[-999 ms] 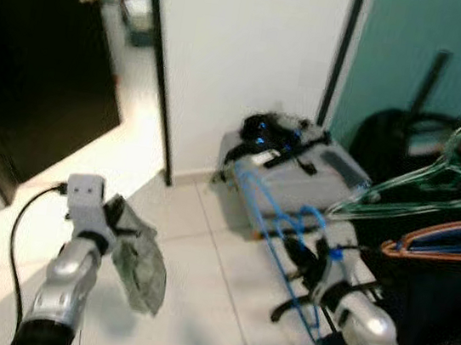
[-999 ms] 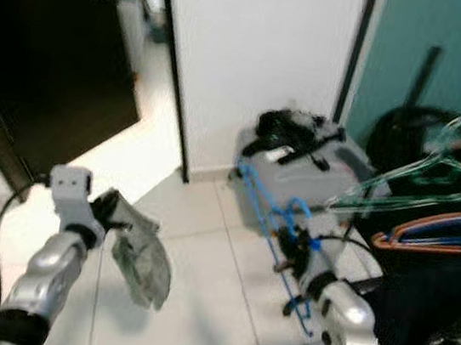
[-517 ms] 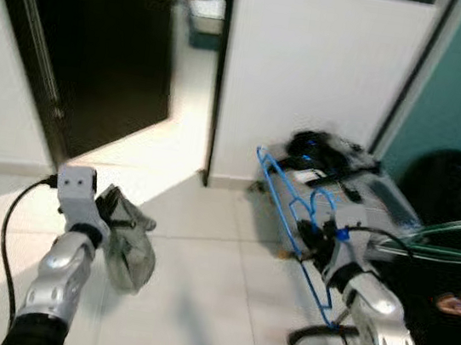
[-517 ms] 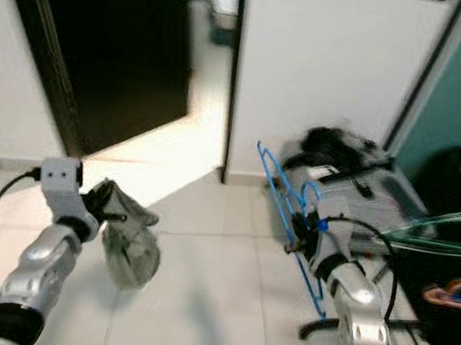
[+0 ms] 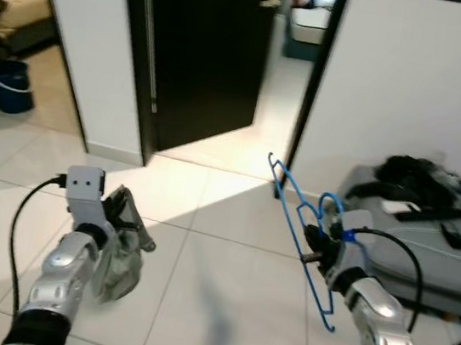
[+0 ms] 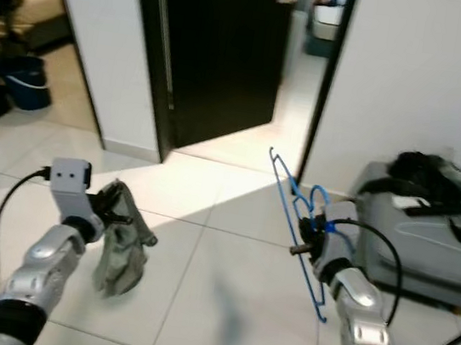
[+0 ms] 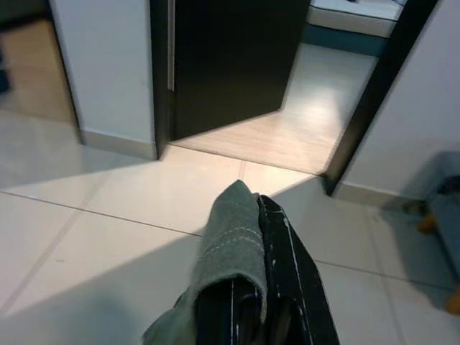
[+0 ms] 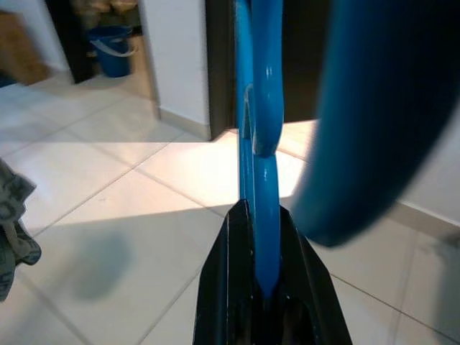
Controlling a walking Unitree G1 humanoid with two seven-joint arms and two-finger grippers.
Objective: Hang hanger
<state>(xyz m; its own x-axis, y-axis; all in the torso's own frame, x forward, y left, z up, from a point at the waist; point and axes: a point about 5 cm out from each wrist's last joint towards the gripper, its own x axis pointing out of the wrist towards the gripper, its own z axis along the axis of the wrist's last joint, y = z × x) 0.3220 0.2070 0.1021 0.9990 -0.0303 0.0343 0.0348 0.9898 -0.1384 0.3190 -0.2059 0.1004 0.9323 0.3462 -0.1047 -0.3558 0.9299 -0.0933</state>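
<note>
Right gripper clamped on blue hanger, held above tiled floor. Left gripper pinching grey-green cloth.

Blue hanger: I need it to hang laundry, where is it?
Head views: blue hanger clamped in the right end effector, right side, beside the grey suitcase.

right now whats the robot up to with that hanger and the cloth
The robot stands on a tiled floor facing a dark open door. Its right gripper is shut on a blue hanger, held out in front. Its left gripper is shut on a grey-green cloth that hangs down from it. Nothing is hung yet. A grey suitcase lies to its right.
</note>
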